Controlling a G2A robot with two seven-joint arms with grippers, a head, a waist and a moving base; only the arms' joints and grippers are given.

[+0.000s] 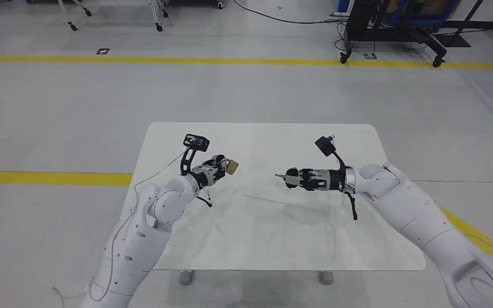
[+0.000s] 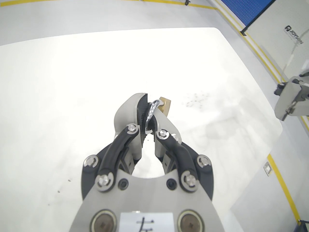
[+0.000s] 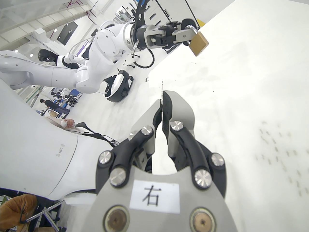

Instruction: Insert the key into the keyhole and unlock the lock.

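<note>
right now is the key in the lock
No, the key in the right gripper is apart from the lock held by the left gripper, with bare table between them.

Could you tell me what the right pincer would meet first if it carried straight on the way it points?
Probably the padlock held in the left pincer, the key tip arriving first; nothing else lies between. Its line looks slightly off the padlock, so it may just miss.
</note>
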